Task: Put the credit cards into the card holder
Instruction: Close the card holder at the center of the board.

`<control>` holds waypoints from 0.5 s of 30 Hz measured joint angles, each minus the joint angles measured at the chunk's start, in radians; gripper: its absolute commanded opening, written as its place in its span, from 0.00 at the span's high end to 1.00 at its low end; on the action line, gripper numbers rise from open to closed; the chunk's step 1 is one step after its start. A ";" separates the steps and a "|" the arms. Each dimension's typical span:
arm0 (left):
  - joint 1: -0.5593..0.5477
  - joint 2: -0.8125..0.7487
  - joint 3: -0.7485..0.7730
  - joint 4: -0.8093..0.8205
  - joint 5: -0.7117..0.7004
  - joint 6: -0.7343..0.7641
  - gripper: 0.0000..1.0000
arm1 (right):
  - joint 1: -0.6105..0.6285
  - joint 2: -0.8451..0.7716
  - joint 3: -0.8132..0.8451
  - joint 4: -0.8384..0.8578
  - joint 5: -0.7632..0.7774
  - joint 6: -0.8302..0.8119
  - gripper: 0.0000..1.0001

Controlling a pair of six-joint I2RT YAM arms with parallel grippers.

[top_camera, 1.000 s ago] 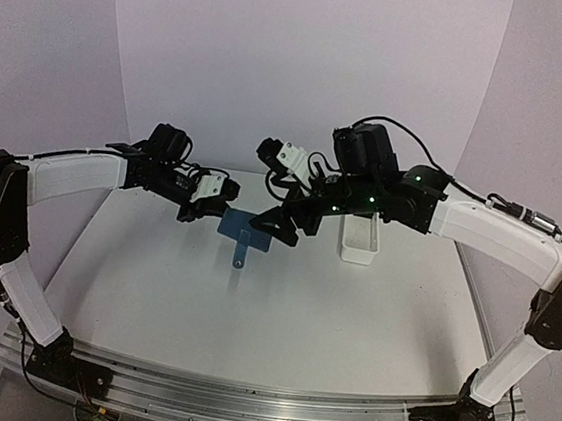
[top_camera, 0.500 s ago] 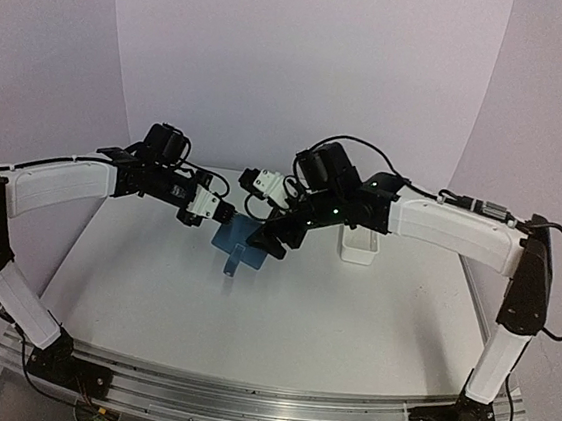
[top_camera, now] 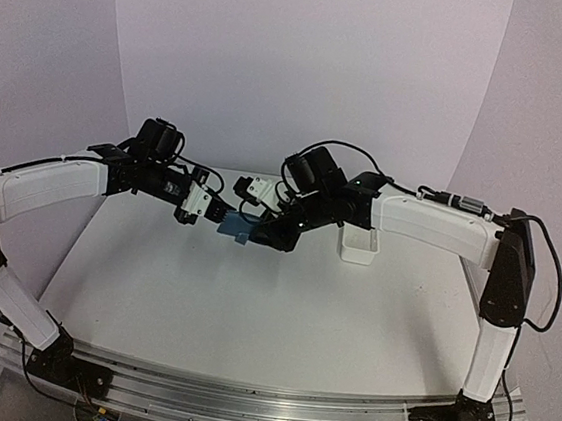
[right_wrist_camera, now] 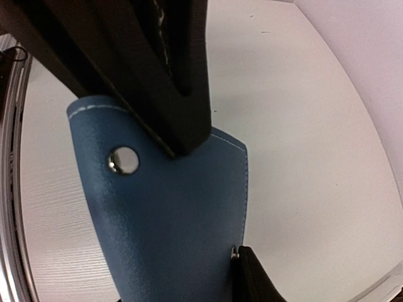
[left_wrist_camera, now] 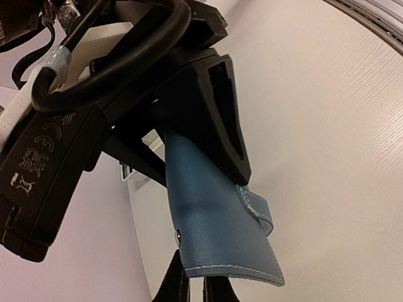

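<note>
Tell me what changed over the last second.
The right gripper moved down and closed on the card holder, which shifted slightly back with both arms. The left gripper kept its grip on the holder's edge. The white tray stayed where it was.

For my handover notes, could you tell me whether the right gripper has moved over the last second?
Yes: the right gripper has shifted down.

Pale lilac backdrop walls [top_camera: 307,62], white tabletop [top_camera: 251,308], aluminium front rail [top_camera: 241,403]
</note>
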 measured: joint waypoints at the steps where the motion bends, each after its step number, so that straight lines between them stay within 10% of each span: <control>1: 0.000 0.000 0.000 -0.004 0.000 -0.001 1.00 | 0.001 0.000 0.000 -0.003 -0.003 -0.001 0.82; 3: 0.000 0.000 0.000 -0.006 0.003 -0.010 0.95 | 0.001 0.000 0.000 -0.006 -0.006 -0.006 1.00; 7: 0.000 0.000 0.001 0.014 -0.004 -0.095 0.37 | 0.002 0.000 0.000 -0.014 -0.012 0.007 1.00; 15: 0.082 0.003 0.024 0.112 -0.079 -0.368 0.18 | -0.051 -0.044 -0.058 0.087 0.117 0.084 1.00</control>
